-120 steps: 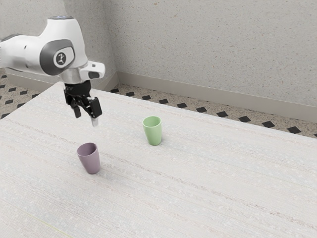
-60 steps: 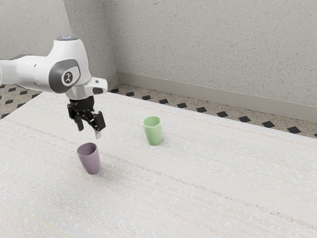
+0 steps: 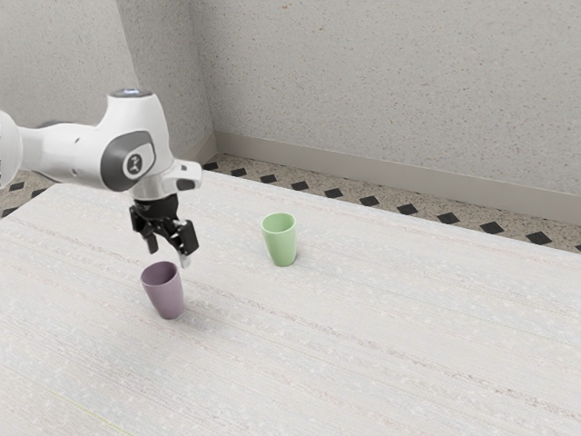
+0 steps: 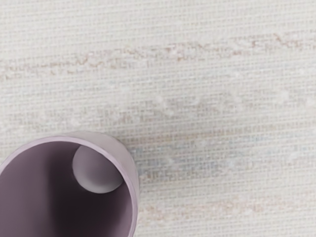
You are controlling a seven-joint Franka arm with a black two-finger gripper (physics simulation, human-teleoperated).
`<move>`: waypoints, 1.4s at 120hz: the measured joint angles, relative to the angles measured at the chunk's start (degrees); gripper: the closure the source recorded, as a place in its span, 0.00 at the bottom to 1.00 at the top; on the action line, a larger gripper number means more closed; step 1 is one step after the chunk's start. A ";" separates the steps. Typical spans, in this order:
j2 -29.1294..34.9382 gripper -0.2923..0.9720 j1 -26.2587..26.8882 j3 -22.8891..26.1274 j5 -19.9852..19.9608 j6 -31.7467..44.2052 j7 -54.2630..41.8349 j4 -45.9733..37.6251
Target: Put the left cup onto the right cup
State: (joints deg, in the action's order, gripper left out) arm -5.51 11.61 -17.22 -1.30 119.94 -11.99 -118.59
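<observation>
A purple cup (image 3: 162,289) stands upright on the table at the exterior view's left. A green cup (image 3: 280,238) stands upright further toward the exterior view's right and a little farther back. My gripper (image 3: 170,252) hangs just above the purple cup's rim, open, with nothing between its fingers. In the wrist view the purple cup (image 4: 54,197) is seen from above, close under my hand, with its open mouth and pale inner bottom showing.
The pale wood-grain table (image 3: 381,345) stretches wide toward the exterior view's right and front. A grey wall (image 3: 408,82) and a checkered floor strip (image 3: 408,204) lie behind the table's far edge.
My hand has come down and slightly toward the exterior view's right, from well above the table to just over the purple cup. Both cups stay where they were.
</observation>
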 joint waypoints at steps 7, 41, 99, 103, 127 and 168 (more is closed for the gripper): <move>-0.62 0.23 -0.24 0.02 -0.27 0.41 0.04 0.00; -2.25 0.41 -0.49 0.04 -0.68 1.82 0.16 -0.03; -4.58 0.49 -1.49 0.06 -1.10 2.82 0.24 0.00; -4.77 0.49 -1.47 0.05 -1.11 2.89 0.25 0.00; -5.70 0.49 -1.49 0.08 -1.20 3.42 0.26 0.00; -6.98 0.53 -1.49 0.09 -1.89 4.25 0.26 0.00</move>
State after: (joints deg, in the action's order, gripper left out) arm -12.49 10.12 -17.14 -3.20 124.20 -11.73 -118.59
